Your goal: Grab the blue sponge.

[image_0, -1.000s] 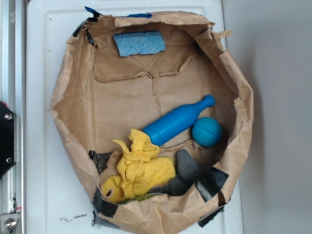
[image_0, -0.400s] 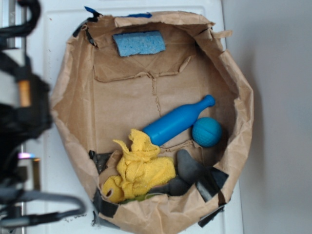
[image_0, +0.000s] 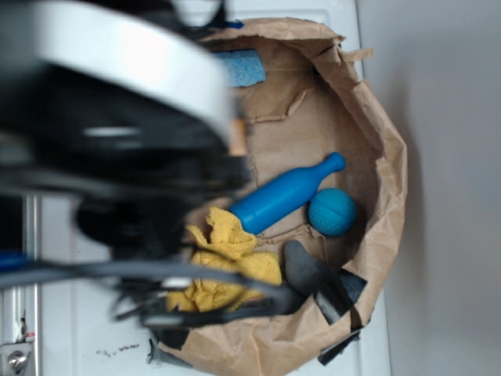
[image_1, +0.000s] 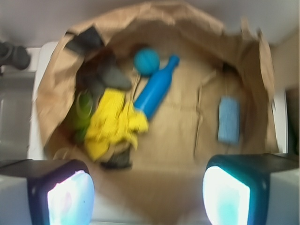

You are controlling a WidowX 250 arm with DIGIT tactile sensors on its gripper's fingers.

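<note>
Wrist view, blurred, left to right. Pincer [image_1: 149,197] released: two pale-padded fingers [image_1: 70,196] low at the frame's corners, well apart, nothing between them, high over the bag [image_1: 56,93]. Green thing [image_1: 83,108] just inside the bag's left wall, shape too soft to tell. Just right of it, crumpled yellow cloth [image_1: 114,123], with a dark grey thing [image_1: 114,76] above it. Ball [image_1: 146,61] near the far wall, beside the neck of the bottle [image_1: 154,91]; bottle lying tilted, its base touching the cloth. Bare brown paper floor across the middle. Sponge [image_1: 228,120] near the bag's right wall, lying flat with its long side running away from the camera, well apart from bottle, ball and cloth, just above the right finger in the frame.

Exterior view, left to right. Blurred arm [image_0: 117,133] filling the left half, hiding most of the white desk [image_0: 344,16] and the bag's [image_0: 383,157] left side; pincer not distinguishable here. Cloth [image_0: 227,258] partly showing below the arm. Only the right end of the sponge [image_0: 244,69] visible past the arm, at the bag's top edge. Bottle [image_0: 286,193] lying on a slant in the middle, ball [image_0: 332,211] just beside its neck, dark grey thing [image_0: 309,270] below them.
</note>
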